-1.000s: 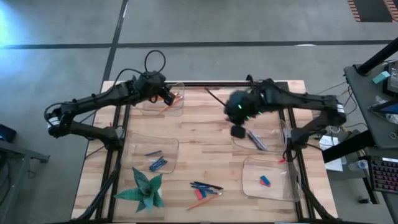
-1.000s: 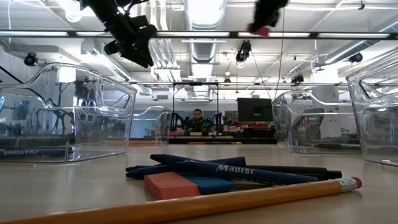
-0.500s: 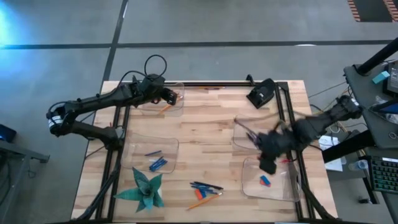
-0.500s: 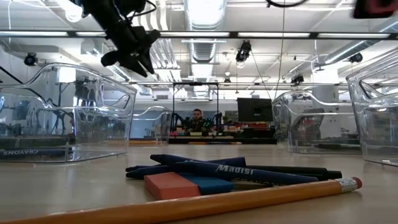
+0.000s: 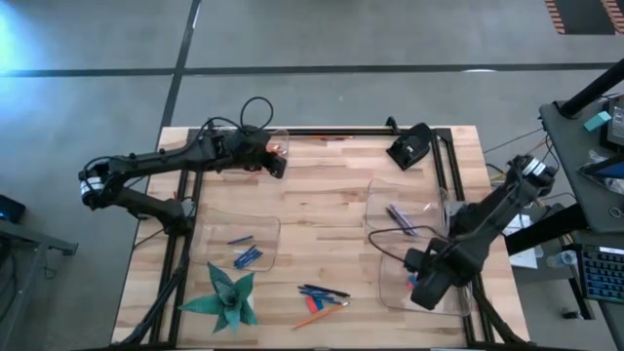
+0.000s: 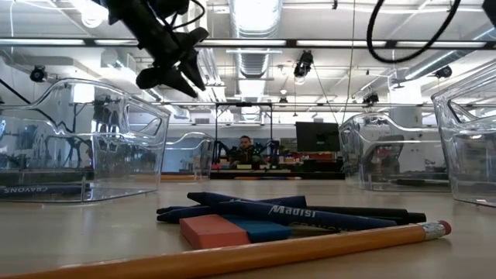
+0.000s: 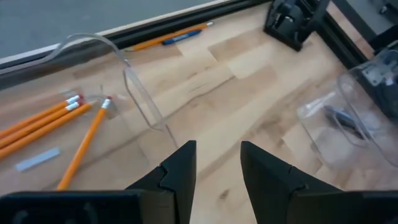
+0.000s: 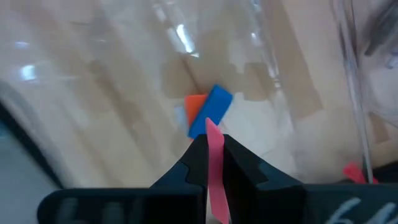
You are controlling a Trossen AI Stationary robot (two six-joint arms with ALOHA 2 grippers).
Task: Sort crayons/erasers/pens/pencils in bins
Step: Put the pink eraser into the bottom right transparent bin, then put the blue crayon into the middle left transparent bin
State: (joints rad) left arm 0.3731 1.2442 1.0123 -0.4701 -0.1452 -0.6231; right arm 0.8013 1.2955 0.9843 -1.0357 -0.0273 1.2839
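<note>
Pink eraser (image 8: 214, 163) pinched in right jaws (image 8: 214, 140) | left jaws (image 7: 216, 163) parted, empty

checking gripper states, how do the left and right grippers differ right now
The left gripper is open and empty; the right gripper is shut on a thin pink eraser.
The left gripper hovers beside the pencil bin at the table's far side; the right gripper is over the near right bin holding erasers.
Both have two dark fingers.
</note>
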